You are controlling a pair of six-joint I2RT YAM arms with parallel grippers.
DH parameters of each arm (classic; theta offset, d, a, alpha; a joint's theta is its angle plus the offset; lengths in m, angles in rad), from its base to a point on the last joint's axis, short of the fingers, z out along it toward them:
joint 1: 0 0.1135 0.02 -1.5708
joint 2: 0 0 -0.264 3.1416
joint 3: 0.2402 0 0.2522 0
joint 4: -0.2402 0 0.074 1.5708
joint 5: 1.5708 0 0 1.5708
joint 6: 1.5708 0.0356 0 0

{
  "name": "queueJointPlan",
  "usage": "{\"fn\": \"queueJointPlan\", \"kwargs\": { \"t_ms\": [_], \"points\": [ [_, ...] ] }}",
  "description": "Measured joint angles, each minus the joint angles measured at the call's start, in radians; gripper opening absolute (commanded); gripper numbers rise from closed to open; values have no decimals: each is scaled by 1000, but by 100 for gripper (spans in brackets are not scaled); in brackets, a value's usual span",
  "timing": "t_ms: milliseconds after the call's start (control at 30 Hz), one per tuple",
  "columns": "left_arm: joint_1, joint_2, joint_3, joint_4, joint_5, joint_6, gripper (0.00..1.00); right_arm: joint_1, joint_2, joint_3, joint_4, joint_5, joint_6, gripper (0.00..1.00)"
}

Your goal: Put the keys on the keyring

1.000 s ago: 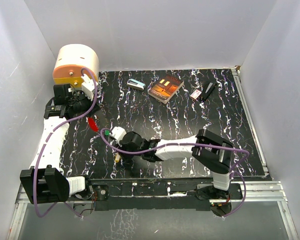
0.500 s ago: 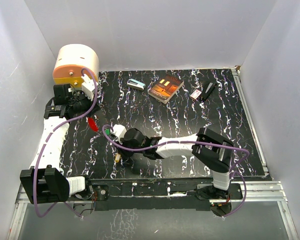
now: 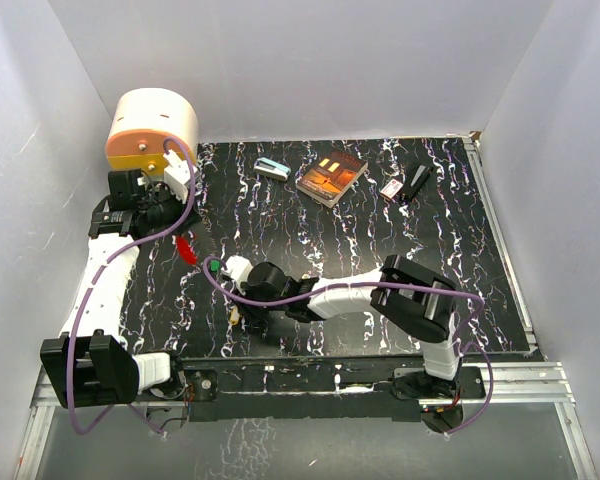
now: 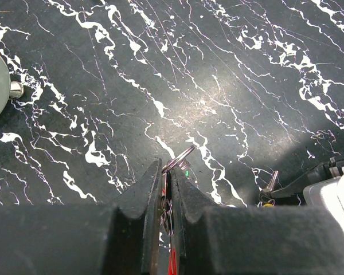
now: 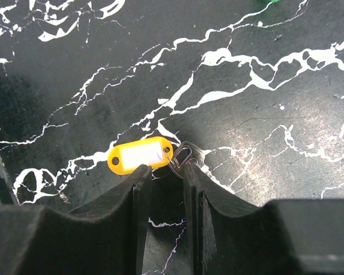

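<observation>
Where the left gripper [image 4: 166, 170] is clenching on the keyring [image 4: 180, 158], you are seeing only a short arc of wire poking out past the fingertips. The rest of the ring is being hidden between the pads, with a sliver of red showing low in the gap. From overhead, that spot is reading as a red key [image 3: 185, 249] at the gripper, over the left part of the table [image 3: 380, 240]. How it is joining the ring is too small to tell.

Right gripper [image 5: 167, 172]: the jaws are standing narrowly parted and grasping nothing. The tips are sitting just short of the yellow key [image 5: 142, 156], which is lying flat on the table near its front edge. The key's small wire loop is touching the right-hand fingertip. Its blade is not making itself out in the wrist view.

Green piece [image 3: 212, 267]: it is showing beside the right wrist from overhead and is being cut off by the top edge of the right wrist view. You cannot tell whether it is a key.

Against the frame half a second earlier, the right arm's elbow is sitting further left and the wrist a touch lower. The left arm, the book [image 3: 331, 176] and the two small boxes at the far edge are lying as they were.
</observation>
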Motion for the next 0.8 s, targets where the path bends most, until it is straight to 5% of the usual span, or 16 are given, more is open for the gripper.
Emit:
{"fn": "queueJointPlan", "kwargs": {
  "t_ms": [533, 800],
  "points": [
    [0, 0, 0, 0, 0, 2, 0, 0, 18, 0, 1, 3, -6, 22],
    [0, 0, 0, 0, 0, 3, 0, 0, 19, 0, 1, 3, -19, 26]
  ]
}}
